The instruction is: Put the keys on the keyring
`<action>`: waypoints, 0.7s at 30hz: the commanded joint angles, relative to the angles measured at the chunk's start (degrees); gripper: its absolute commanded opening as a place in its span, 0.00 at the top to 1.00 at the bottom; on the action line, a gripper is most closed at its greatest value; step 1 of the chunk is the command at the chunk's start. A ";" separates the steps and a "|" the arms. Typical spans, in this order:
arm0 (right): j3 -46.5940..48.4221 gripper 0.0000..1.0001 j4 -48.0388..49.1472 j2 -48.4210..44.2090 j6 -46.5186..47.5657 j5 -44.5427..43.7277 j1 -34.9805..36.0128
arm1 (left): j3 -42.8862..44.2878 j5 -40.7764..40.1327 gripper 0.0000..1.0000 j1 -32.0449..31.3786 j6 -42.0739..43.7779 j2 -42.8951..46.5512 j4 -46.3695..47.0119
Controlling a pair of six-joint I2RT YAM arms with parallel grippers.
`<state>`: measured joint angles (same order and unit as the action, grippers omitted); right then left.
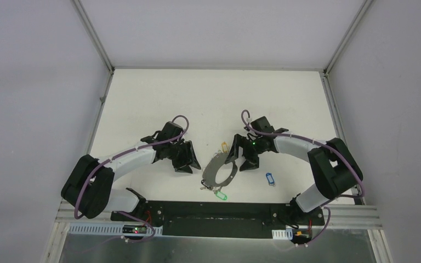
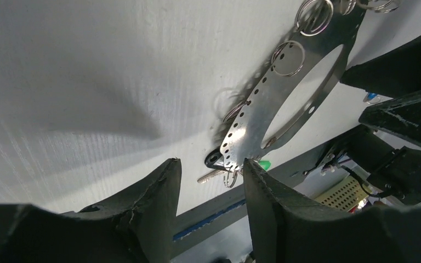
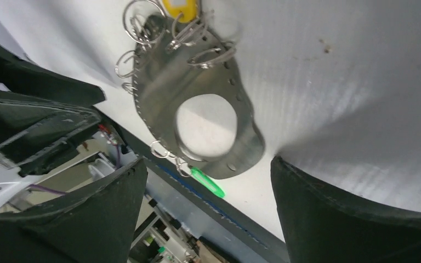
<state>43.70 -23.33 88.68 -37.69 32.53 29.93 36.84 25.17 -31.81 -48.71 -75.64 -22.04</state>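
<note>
- Two black pincers flank the keyring [image 1: 219, 174], which lies flat on the matt white bench [image 1: 159, 93], near its front middle.
- It is a flat grey metal hoop with an oval opening. Small holes are punched along its rim, and thin silver split rings [image 3: 142, 22] hang from them.
- The left pincer [image 2: 209, 164] sits just left of the hoop. Its jaws are partly apart with nothing between them, and the hoop's near end lies just beyond the tips.
- The right pincer [image 3: 209, 163] is at the hoop's far right rim, gaping wide and empty.
- A green tag [image 3: 207, 182] rests at the hoop's near rim beside a split ring, and a yellow tag [image 3: 180, 6] sits at the far rim.
- A blue-tagged key [image 1: 269, 178] lies to the right, apart from the hoop.
- The bench runs well beyond the hoop to its framed far edge. On the near side a black rail [image 1: 214, 211] lies close to the green tag.
</note>
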 commanded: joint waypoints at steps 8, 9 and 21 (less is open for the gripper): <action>8.50 0.20 5.44 11.27 -1.35 -0.92 0.43 | -0.69 3.53 0.57 0.26 0.11 0.16 5.52; 9.85 0.21 4.71 12.35 -0.87 -1.30 0.54 | -0.55 3.38 0.58 0.26 0.65 0.28 5.28; 8.38 0.19 -4.09 2.97 4.21 -5.95 -0.11 | 14.47 -4.64 0.65 -3.14 10.26 -8.31 -5.96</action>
<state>54.85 -24.45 97.76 -35.62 29.23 30.85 43.94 24.49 -32.49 -43.07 -79.61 -24.49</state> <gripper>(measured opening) 0.805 0.359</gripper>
